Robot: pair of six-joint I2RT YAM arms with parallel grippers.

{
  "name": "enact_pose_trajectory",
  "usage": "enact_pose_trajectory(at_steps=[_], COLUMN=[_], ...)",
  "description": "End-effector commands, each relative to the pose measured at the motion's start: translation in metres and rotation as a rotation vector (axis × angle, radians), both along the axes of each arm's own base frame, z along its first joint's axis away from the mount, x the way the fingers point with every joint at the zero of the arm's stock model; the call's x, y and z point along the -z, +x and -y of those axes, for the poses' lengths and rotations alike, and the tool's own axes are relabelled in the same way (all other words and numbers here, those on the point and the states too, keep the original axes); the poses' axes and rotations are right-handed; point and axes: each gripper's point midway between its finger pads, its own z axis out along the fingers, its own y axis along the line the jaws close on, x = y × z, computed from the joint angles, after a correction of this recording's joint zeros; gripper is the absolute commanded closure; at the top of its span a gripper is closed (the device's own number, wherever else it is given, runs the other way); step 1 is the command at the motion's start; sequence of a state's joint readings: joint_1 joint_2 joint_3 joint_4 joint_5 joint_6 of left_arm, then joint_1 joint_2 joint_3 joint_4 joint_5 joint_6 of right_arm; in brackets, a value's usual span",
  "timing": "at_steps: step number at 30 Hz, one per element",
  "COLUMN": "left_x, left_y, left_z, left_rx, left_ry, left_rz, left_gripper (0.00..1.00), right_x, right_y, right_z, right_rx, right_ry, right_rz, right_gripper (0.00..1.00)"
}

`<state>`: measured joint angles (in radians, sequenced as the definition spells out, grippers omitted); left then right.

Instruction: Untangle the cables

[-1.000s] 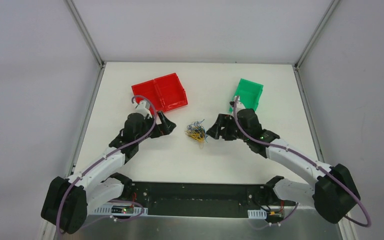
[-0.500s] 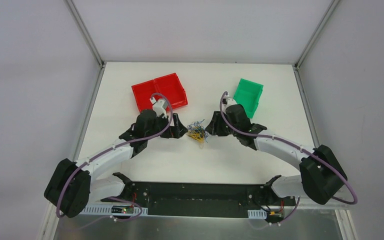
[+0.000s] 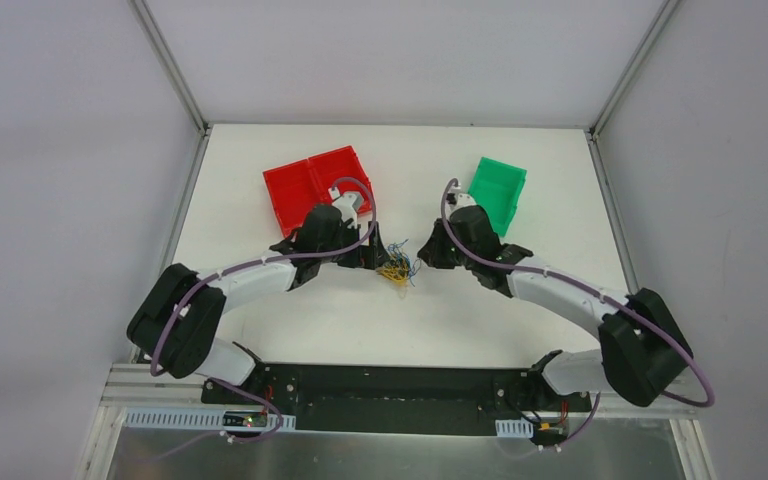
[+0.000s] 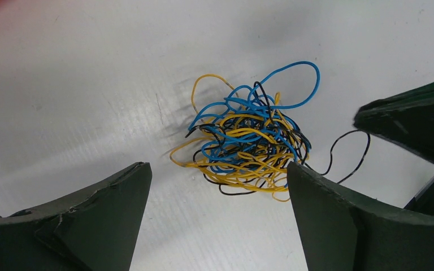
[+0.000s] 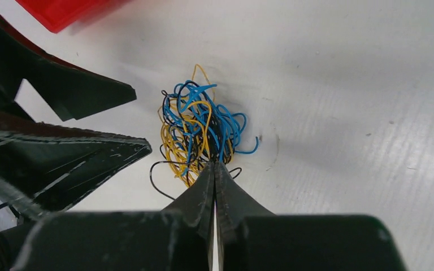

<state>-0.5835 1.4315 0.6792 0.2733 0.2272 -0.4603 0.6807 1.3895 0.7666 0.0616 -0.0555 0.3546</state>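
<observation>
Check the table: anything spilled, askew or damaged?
Nothing spilled or broken. The thin yellow, blue and black wires sit in one tangled ball, one black loop straying toward the shut right gripper. The red plastic bins and green plastic bin sit skewed.

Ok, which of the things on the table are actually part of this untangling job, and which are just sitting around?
In the job:
- tangle of hair-thin yellow, blue and black wires
- left gripper, open, a finger on either side of the tangle
- right gripper, shut just short of the tangle

Lying about:
- pair of red plastic bins
- green plastic bin
Both are untouched and apart from the tangle.
</observation>
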Motion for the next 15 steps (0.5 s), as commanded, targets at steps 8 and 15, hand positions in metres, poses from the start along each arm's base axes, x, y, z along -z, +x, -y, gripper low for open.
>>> enact_pose_trajectory(at_steps=[8, 15], left_x=[0.003, 0.018], left_y=[0.014, 0.016], left_z=[0.02, 0.026], left_rx=[0.046, 0.06], left_ry=[-0.005, 0.007], left_rz=[-0.002, -0.067], left_gripper=[0.09, 0.17], right_x=[-0.06, -0.052], right_y=[0.002, -0.005], right_z=[0.049, 0.036], right_rx=[0.205, 0.131], right_ry=[0.055, 0.074], right_rz=[0.23, 0.181], right_gripper=[1.0, 0.52])
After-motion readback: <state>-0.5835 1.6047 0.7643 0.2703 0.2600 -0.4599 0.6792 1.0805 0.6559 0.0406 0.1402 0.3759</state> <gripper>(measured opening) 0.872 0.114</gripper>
